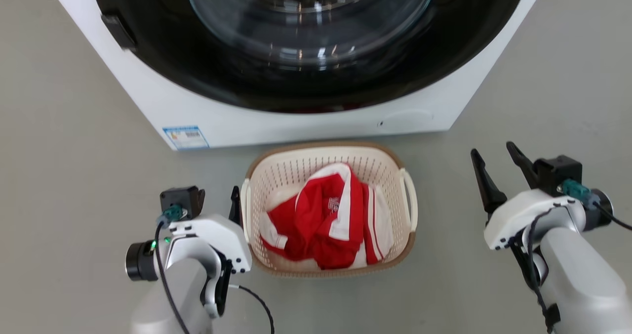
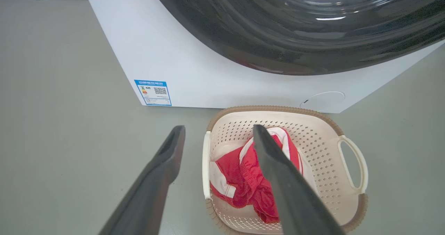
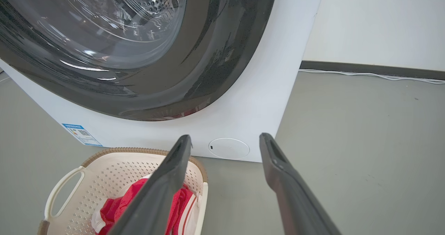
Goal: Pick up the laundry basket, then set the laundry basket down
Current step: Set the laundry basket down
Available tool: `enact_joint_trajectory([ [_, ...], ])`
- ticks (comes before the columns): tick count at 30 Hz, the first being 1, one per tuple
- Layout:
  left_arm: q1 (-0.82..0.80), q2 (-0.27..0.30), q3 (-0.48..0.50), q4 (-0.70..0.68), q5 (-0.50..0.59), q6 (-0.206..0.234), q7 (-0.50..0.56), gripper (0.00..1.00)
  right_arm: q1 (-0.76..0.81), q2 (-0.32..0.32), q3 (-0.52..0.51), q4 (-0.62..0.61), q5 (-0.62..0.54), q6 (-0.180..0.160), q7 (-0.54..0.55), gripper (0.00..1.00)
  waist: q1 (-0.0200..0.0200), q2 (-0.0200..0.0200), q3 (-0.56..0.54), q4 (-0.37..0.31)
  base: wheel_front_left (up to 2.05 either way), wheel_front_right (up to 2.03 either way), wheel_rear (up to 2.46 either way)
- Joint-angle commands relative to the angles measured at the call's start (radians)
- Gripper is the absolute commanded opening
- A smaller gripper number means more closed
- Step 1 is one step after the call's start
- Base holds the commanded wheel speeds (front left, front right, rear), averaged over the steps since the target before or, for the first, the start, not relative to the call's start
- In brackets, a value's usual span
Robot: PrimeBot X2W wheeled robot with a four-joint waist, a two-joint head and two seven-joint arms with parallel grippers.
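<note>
Floor (image 1: 59,126): plain grey, matte, evenly lit. A white front-loading washer (image 1: 296,121) stands on it, its dark door ring framing clear glass (image 1: 311,18) with light reflections. Blue label (image 1: 186,137) and round service cover (image 3: 229,148) sit at opposite lower front corners. White wall (image 3: 379,19), dark skirting (image 3: 372,69); a white cable (image 3: 368,75) runs along the floor's back edge.

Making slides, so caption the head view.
Open left gripper beside the basket of red clothes, open right gripper farther off, washer behind.
</note>
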Motion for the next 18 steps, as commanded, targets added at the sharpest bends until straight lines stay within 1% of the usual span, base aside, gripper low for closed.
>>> enact_joint_trajectory([
  [1, 0.019, 0.028, 0.048, -0.034, 0.021, -0.008, -0.006, 1.0, 0.032, -0.003, 0.003, -0.033, -0.016, 0.006, -0.011, 1.0, 0.0, 0.0, -0.047, -0.009, 0.0, 0.0, 0.0],
  [9, 0.126, 0.025, 0.14, -0.119, 0.104, -0.031, -0.006, 1.0, 0.13, -0.004, -0.038, -0.115, -0.068, 0.006, -0.011, 1.0, 0.0, 0.0, -0.144, -0.008, 0.0, 0.0, 0.0],
  [14, 0.192, 0.027, 0.197, -0.179, 0.146, -0.048, -0.006, 1.0, 0.192, 0.0, -0.077, -0.193, -0.083, 0.006, -0.011, 1.0, 0.0, 0.0, -0.192, -0.001, 0.0, 0.0, 0.0],
  [18, 0.248, 0.029, 0.245, -0.224, 0.171, -0.052, -0.006, 1.0, 0.243, 0.008, -0.102, -0.255, -0.091, 0.006, -0.011, 1.0, 0.0, 0.0, -0.221, 0.003, 0.0, 0.0, 0.0],
])
